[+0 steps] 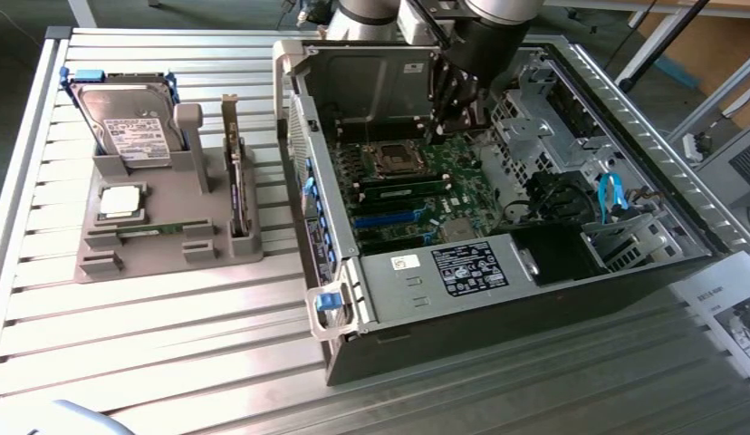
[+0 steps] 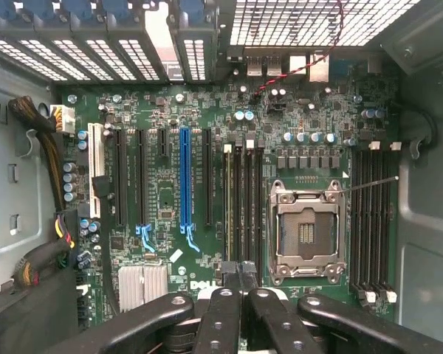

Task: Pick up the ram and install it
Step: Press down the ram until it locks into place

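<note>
The gripper (image 2: 240,274) is hanging inside the open computer case (image 1: 496,299) above the motherboard (image 2: 207,184), its jaws closed together. In the wrist view the ram (image 2: 228,214) is standing on edge in a slot beside the processor socket (image 2: 308,232), just ahead of the fingertips, apparently so the slot can guide it. Its long axis is running along the slot, parallel to the neighbouring empty slots.

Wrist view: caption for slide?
Shut gripper poised above the motherboard, beside the empty CPU socket.
</note>
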Controlling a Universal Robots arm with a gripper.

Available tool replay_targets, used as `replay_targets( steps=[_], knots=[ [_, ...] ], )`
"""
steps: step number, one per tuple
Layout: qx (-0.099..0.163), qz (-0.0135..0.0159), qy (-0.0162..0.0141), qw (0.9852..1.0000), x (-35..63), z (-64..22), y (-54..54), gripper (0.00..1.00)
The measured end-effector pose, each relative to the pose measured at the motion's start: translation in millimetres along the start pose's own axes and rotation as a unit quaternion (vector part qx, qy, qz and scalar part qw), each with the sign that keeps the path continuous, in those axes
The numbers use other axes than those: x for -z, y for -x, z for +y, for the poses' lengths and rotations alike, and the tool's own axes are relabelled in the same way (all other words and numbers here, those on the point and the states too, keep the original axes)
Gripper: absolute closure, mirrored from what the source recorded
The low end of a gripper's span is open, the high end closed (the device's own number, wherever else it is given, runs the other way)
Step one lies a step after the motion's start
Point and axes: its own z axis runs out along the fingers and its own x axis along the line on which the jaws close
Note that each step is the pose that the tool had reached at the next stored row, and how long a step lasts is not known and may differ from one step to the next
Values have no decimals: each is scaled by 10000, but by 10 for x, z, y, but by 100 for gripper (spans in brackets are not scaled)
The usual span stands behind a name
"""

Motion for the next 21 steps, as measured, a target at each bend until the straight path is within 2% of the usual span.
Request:
replay_targets(
  steps=[14, 17, 21],
  knots=[
    [-32, 0, -1, 10000, 0, -1, 0, 90],
    [-174, -1, -5, 9998, 0, -1, 0, 90],
    [-522, -4, -16, 9986, -1, -1, 0, 90]
  ],
)
